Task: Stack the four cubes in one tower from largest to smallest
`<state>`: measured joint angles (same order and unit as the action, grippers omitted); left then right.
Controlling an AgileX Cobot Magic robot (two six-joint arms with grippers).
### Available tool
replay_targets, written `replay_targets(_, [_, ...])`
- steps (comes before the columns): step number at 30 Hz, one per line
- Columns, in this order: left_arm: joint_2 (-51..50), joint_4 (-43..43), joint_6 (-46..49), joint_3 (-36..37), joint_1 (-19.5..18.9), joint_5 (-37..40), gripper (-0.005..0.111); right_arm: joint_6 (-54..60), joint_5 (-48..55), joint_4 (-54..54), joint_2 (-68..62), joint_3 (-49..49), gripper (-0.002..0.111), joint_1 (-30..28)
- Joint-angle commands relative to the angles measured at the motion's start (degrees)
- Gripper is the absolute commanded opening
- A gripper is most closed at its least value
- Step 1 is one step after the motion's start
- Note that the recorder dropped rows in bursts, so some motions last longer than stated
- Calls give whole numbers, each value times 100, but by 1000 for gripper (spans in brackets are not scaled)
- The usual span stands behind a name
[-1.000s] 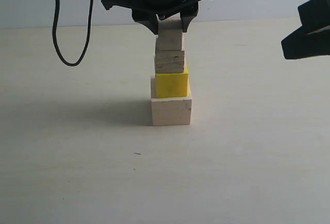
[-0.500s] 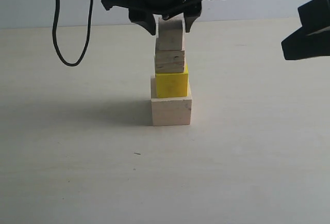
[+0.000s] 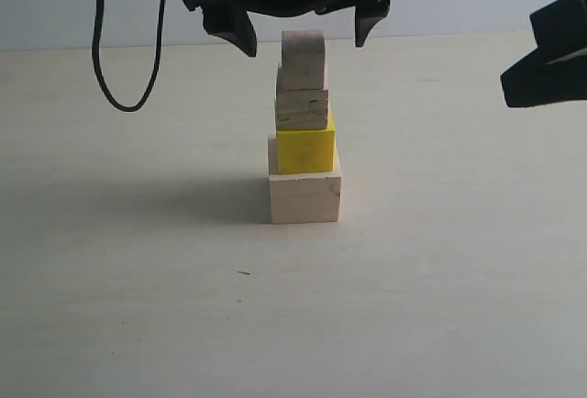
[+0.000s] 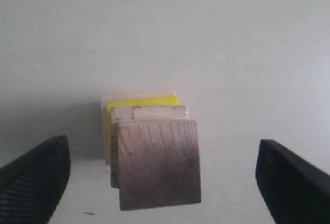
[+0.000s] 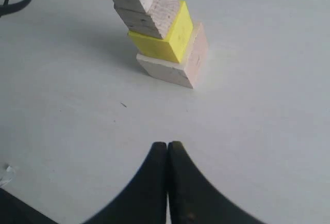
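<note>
The tower stands mid-table: a large pale wood cube (image 3: 304, 198) at the base, a yellow cube (image 3: 305, 149) on it, then a grainy wood cube (image 3: 303, 109), and the smallest cube (image 3: 304, 60) on top. Hovering over the top cube, my left gripper (image 3: 304, 40) is open, with a finger well clear on each side. In the left wrist view the top cube (image 4: 158, 163) sits free between the two fingers (image 4: 36, 180). My right gripper (image 3: 550, 72) hangs off to the right, shut and empty (image 5: 167, 146), facing the tower (image 5: 167, 41).
A black cable (image 3: 101, 40) loops down at the back left of the pale table (image 3: 138, 279). A tiny dark speck (image 3: 243, 273) lies in front of the tower.
My left gripper's jaws have spread wide and let go of the smallest cube, which stays on the tower. The right gripper has not moved.
</note>
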<state>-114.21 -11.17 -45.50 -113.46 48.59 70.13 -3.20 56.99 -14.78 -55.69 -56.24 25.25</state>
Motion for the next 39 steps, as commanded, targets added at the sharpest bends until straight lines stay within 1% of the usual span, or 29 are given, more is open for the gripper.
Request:
replay_targets(1, [325,3,75,-144,2,-17,93,53,-19,-17,31,-6,0,11])
replay_targets(6, [648,113,400,-312,2,-17,93,49,11,-17,31,-6,0,11])
replay_targets(7, [734,155,474,-336,2,-17,91,49,11,-17,31,-6,0,11])
replay_targets(9, [919,166,583,-336,2,-17,82,49,11,-17,31,-6,0,11])
replay_targets(11, [1115,166,718,-336,2,-17,63,49,11,-17,31,-6,0,11])
replay_targets(16, [1566,152,1289,-336,2,-17,6,49,13,-3,31,-6,0,11])
replay_targets(17, [1655,143,1441,-336,2,-17,1,49,13,-3,31,-6,0,11])
replay_targets(22, [2006,-204,1817,-318,2,-17,1,12,-6,283,31,-6,0,11])
replay_targets(24, [2189,-532,1828,-150,2,-17,1,-187,-76,622,42,-6,0,11])
replay_targets(26, [2413,-890,1811,189,2,-17,1,-540,-217,1045,84,-6,0,11])
replay_targets(28, [2736,-1227,1705,732,2,-17,1,-961,-374,1478,185,-6,0,11])
replay_targets(31, [3316,-1769,1422,1722,2,-17,1,-1248,-673,1659,411,-6,0,11])
replay_targets(32, [3558,-1894,1323,2124,2,-151,1,-1248,-791,1659,506,-6,0,11])
replay_targets(36, [4593,-2207,1185,3676,-11,-1136,1,-1179,-1185,1659,811,-6,0,11])
replay_targets(39, [5322,-2374,951,4733,-11,-1500,1,-1179,-1340,1669,942,-6,0,11])
